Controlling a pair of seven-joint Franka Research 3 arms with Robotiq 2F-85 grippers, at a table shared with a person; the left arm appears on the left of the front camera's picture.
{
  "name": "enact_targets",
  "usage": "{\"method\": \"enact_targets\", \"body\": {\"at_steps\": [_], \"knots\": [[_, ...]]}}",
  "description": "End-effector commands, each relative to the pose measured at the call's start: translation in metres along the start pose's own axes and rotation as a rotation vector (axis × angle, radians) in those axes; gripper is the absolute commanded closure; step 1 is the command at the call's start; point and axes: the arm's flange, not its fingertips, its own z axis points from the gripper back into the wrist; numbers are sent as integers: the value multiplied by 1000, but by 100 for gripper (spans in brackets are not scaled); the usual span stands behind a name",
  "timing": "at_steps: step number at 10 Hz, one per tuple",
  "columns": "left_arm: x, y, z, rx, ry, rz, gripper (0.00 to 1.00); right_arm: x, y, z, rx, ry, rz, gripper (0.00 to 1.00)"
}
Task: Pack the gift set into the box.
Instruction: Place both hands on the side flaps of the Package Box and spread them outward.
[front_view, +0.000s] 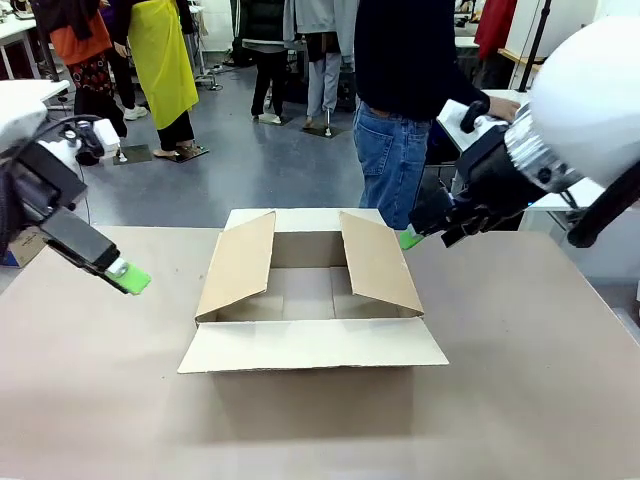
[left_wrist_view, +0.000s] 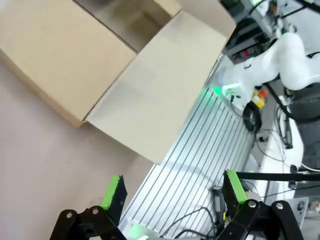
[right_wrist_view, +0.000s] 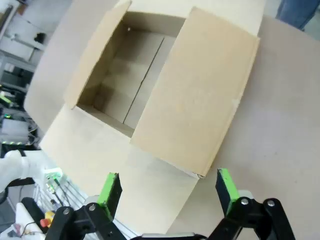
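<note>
The box (front_view: 312, 346) stands open in the middle of the table with its four flaps spread, and its inside is bare. My left gripper (front_view: 128, 275) hangs open to the left of it, high over the table; the left wrist view has its fingers apart (left_wrist_view: 174, 180) near the box's flap (left_wrist_view: 150, 95). My right gripper (front_view: 412, 236) hovers open by the box's far right corner and looks down on the box (right_wrist_view: 200, 100) between its spread fingers (right_wrist_view: 167, 177). Behind my right arm a person's hand rests on the gift set (front_view: 462, 120), which is mostly hidden.
The person in jeans (front_view: 392, 150) stands at the far edge, just behind the box. Brown tabletop (front_view: 520, 380) lies open in front and to both sides. A ribbed metal surface with cables (left_wrist_view: 200, 165) runs past the table's edge near my left gripper.
</note>
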Motion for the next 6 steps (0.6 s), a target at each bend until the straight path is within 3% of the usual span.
{"method": "enact_targets", "body": {"at_steps": [1, 3, 4, 5, 6], "knots": [[-16, 11, 31, 7, -65, 35, 0, -6, -14, 35, 5, -56, -74, 0], [-4, 5, 11, -1, -24, 7, 0, -6, -14, 35, 5, -56, -74, 0], [18, -11, 5, 88, -12, 148, 0, -6, -14, 35, 5, -56, -74, 0], [40, -24, -2, 109, 11, 203, 0, -6, -14, 35, 5, -56, -74, 0], [80, -38, -14, 210, 53, 278, 0, -6, -14, 35, 5, -56, -74, 0]]}}
